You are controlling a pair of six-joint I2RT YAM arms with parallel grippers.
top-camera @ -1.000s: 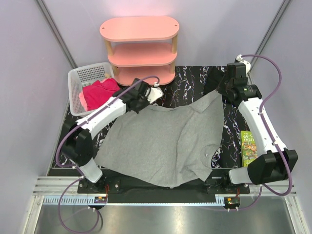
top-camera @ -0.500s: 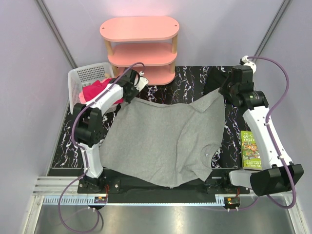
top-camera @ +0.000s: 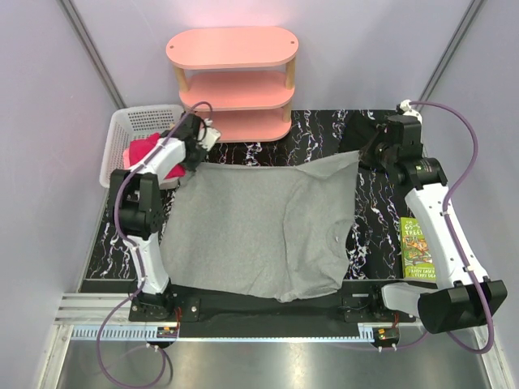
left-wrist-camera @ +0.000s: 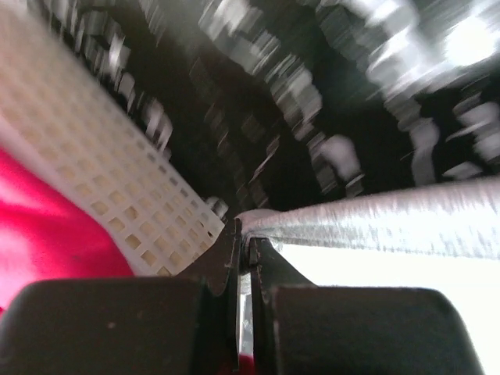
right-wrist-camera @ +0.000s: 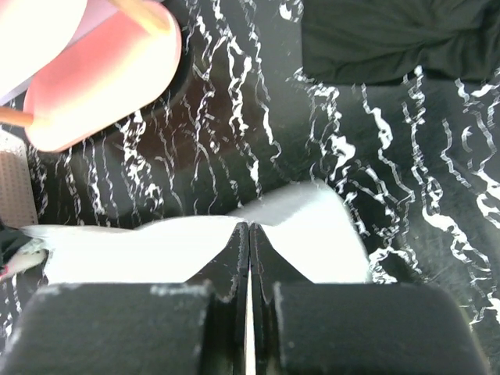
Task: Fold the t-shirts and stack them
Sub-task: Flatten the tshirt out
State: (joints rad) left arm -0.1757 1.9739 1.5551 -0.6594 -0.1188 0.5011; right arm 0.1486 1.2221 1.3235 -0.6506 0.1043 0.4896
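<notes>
A large grey t-shirt [top-camera: 259, 231] lies spread on the black marbled table, its far edge pulled taut between both grippers. My left gripper [top-camera: 193, 160] is shut on its far left corner, right beside the white basket; the wrist view shows the jaws [left-wrist-camera: 244, 234] pinching the grey hem [left-wrist-camera: 375, 223]. My right gripper [top-camera: 362, 156] is shut on the far right corner, its tips [right-wrist-camera: 248, 226] closed on the grey cloth [right-wrist-camera: 156, 250]. A magenta-pink t-shirt [top-camera: 143, 150] is bundled in the basket [left-wrist-camera: 39, 226]. A black t-shirt [right-wrist-camera: 391, 39] lies crumpled at the far right.
The white mesh basket [top-camera: 126, 134] [left-wrist-camera: 101, 180] stands at the far left, close to my left gripper. A pink three-tier shelf [top-camera: 233, 81] stands at the back middle [right-wrist-camera: 101, 86]. A green-covered book [top-camera: 416, 247] lies by the right arm.
My left gripper has swung left and back toward the basket with the shirt corner. The right gripper has barely moved. The grey shirt now lies stretched flatter and squarer.
</notes>
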